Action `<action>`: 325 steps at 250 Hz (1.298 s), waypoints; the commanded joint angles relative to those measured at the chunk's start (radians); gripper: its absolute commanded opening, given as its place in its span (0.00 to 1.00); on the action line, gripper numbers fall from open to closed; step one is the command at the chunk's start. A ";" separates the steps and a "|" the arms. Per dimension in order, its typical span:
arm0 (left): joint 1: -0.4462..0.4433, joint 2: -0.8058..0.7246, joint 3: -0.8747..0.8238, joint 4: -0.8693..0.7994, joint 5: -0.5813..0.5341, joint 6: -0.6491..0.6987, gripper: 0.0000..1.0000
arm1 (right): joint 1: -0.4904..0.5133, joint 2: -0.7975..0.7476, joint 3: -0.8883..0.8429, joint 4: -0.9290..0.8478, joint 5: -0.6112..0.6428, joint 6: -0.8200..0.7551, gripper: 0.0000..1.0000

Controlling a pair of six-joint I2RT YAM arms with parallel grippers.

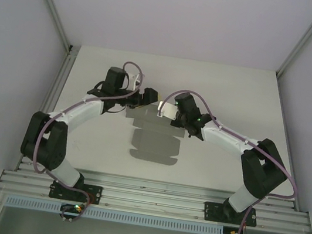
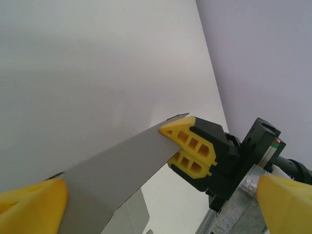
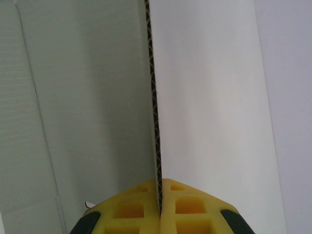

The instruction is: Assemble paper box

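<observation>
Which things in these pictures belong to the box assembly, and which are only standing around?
Job:
paper box, clamped by the right hand
left hand, open, near it

Not the job:
table
aluminium rails
arm cables

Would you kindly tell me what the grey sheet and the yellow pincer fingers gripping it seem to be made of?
The sheet: thin corrugated card, matte grey; the right wrist view shows a wavy core along its edge. The fingers: probably rigid plastic, matte yellow, with square hollow cells; moulded or printed, I cannot tell.
</observation>
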 commanded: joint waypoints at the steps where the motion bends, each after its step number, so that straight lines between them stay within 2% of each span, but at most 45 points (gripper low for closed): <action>1: -0.004 -0.081 -0.016 -0.042 -0.044 0.029 1.00 | -0.001 -0.005 0.036 -0.023 -0.002 0.049 0.00; 26: -0.004 -0.094 -0.013 -0.044 -0.013 0.021 1.00 | -0.002 -0.012 0.049 -0.030 -0.004 0.068 0.00; 70: -0.005 -0.104 -0.020 -0.041 -0.026 0.015 1.00 | -0.001 -0.016 0.075 -0.065 -0.034 0.084 0.00; 75: -0.030 -0.101 -0.020 -0.043 -0.025 0.014 1.00 | -0.001 -0.015 0.077 -0.067 -0.033 0.087 0.00; 141: -0.076 -0.048 -0.005 -0.019 -0.023 -0.007 1.00 | 0.004 -0.040 0.085 -0.073 -0.064 0.132 0.00; 164: -0.082 -0.012 -0.010 0.099 0.022 -0.079 1.00 | 0.019 -0.054 0.065 -0.058 -0.090 0.131 0.00; 187: -0.090 0.031 -0.024 0.274 0.065 -0.188 0.99 | 0.035 -0.051 0.053 -0.038 -0.071 0.128 0.00; 201: -0.098 0.052 -0.017 0.319 0.069 -0.219 0.99 | 0.041 -0.052 0.045 -0.019 -0.058 0.130 0.00; 222: -0.110 0.071 -0.008 0.322 0.040 -0.231 0.98 | 0.046 -0.055 0.026 0.025 -0.059 0.141 0.00; 243: -0.116 0.073 -0.044 0.406 0.000 -0.270 0.98 | 0.045 -0.070 -0.005 0.081 -0.099 0.159 0.00; 275: -0.115 0.081 -0.123 0.659 -0.041 -0.388 0.94 | 0.045 -0.095 -0.042 0.129 -0.185 0.192 0.00; 296: -0.112 0.101 -0.158 0.818 -0.052 -0.468 0.92 | 0.045 -0.106 -0.061 0.151 -0.199 0.202 0.00; 325: -0.104 0.134 -0.186 0.953 -0.061 -0.541 0.89 | 0.045 -0.131 -0.087 0.173 -0.216 0.208 0.00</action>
